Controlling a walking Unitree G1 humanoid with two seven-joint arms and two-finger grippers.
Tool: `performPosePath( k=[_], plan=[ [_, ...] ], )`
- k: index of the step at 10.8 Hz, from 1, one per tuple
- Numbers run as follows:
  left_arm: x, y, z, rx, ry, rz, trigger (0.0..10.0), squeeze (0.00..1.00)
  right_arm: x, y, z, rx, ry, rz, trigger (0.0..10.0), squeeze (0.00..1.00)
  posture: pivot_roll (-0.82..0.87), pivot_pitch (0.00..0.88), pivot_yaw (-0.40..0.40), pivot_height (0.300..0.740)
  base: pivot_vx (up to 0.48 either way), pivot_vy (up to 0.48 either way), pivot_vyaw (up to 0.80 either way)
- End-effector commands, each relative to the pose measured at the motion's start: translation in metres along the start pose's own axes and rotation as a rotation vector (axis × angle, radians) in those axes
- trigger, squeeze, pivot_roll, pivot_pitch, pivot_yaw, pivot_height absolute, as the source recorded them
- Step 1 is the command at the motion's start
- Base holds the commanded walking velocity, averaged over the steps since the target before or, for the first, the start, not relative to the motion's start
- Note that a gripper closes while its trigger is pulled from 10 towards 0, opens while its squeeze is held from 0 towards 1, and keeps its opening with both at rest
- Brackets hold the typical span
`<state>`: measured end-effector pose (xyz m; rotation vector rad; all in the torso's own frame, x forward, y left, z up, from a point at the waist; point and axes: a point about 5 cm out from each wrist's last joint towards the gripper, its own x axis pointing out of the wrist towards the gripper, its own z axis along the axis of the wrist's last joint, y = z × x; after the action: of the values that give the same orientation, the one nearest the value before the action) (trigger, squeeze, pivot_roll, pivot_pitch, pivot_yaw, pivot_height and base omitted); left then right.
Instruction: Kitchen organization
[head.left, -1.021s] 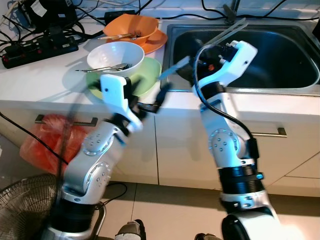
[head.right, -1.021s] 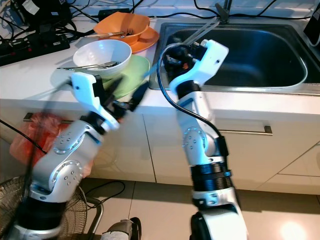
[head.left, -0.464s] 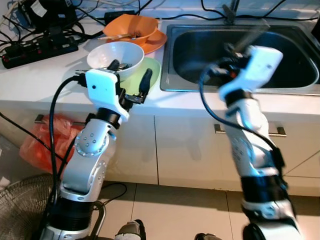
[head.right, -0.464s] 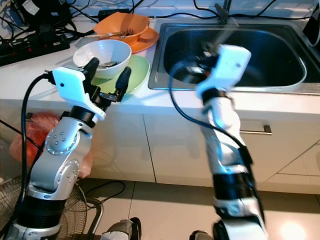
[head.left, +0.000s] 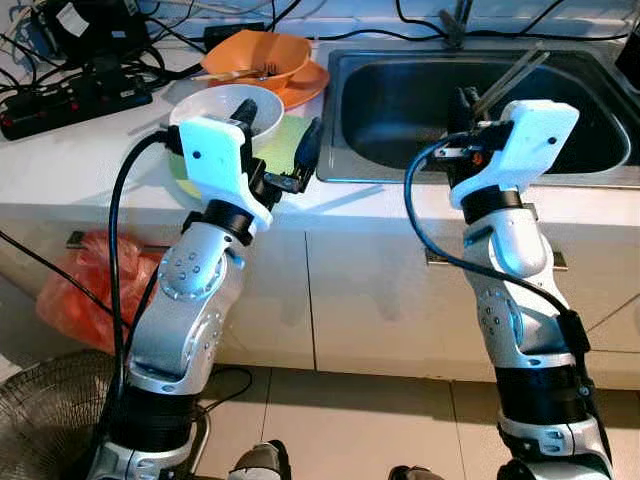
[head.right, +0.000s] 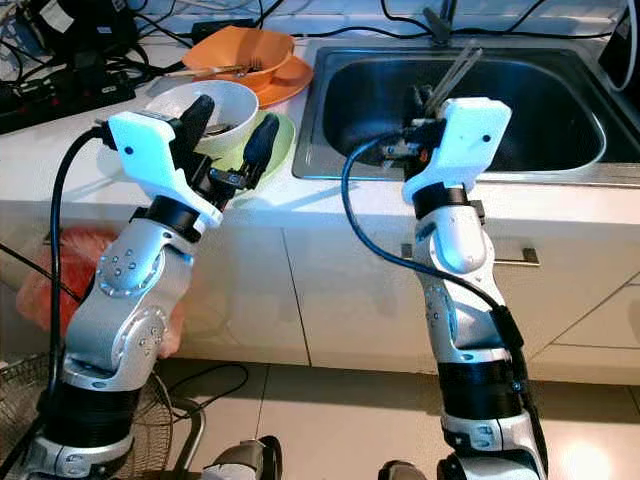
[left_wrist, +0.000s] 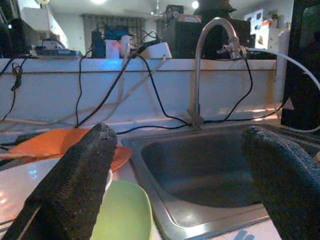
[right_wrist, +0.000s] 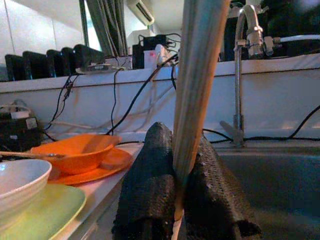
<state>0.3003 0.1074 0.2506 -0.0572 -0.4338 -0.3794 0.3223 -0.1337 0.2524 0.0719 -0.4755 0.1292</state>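
My left gripper (head.left: 278, 128) is open above the counter edge, one finger over the white bowl (head.left: 205, 104) and the other over the green plate (head.left: 284, 138) beneath it. The bowl holds metal cutlery. Behind it an orange bowl (head.left: 253, 54) with a fork sits on an orange plate (head.left: 308, 84). My right gripper (right_wrist: 177, 200) is shut on a pair of pale chopsticks (right_wrist: 199, 75), which point up and away over the steel sink (head.left: 560, 165). In the left wrist view the open fingers (left_wrist: 75, 185) frame the sink (left_wrist: 210, 170) and the green plate (left_wrist: 122, 217).
A faucet (left_wrist: 210, 50) stands behind the sink. A black power strip (head.left: 75, 95) and tangled cables lie at the counter's back left. Below are white cabinet doors with handles (head.left: 555, 262), a red plastic bag (head.left: 85, 285) and a floor fan (head.left: 45, 410).
My left arm rose slightly until its open fingers reached the bowl and plate. My right arm swung right from the sink's left rim, and the chopsticks now point upward.
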Motion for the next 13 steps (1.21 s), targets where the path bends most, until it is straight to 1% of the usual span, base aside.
performPosePath(
  k=[1, 3, 4, 7, 13],
  plan=[
    [0.001, 0.0, 0.01, 0.008, -0.033, -0.011, 10.0, 0.0, 0.0, 0.001, 0.007, -0.022, -0.021, 0.003, 10.0, 0.0, 0.06, 0.114, 0.078, 0.74, 0.277, 0.0, 0.0],
    [0.003, -0.001, 0.019, 0.018, -0.061, -0.013, 10.0, 0.0, 0.003, 0.0, 0.021, -0.059, -0.069, -0.008, 10.0, 0.0, 0.06, 0.117, 0.08, 0.74, 0.358, 0.0, 0.0],
    [0.003, -0.001, 0.02, 0.02, -0.063, -0.012, 10.0, 0.0, 0.003, -0.001, 0.022, -0.064, -0.072, -0.008, 10.0, 0.0, 0.06, 0.119, 0.08, 0.74, 0.424, 0.0, 0.0],
    [0.004, 0.002, 0.019, 0.021, -0.051, 0.0, 10.0, 0.0, 0.0, -0.003, 0.021, -0.075, -0.058, -0.012, 10.0, 0.0, 0.06, 0.124, 0.079, 0.74, 0.449, 0.0, 0.0],
    [0.001, 0.002, 0.016, 0.02, -0.035, -0.002, 10.0, 0.0, -0.001, 0.0, 0.018, -0.065, -0.044, -0.007, 10.0, 0.0, 0.06, 0.129, 0.083, 0.74, 0.451, 0.0, 0.0]
  ],
)
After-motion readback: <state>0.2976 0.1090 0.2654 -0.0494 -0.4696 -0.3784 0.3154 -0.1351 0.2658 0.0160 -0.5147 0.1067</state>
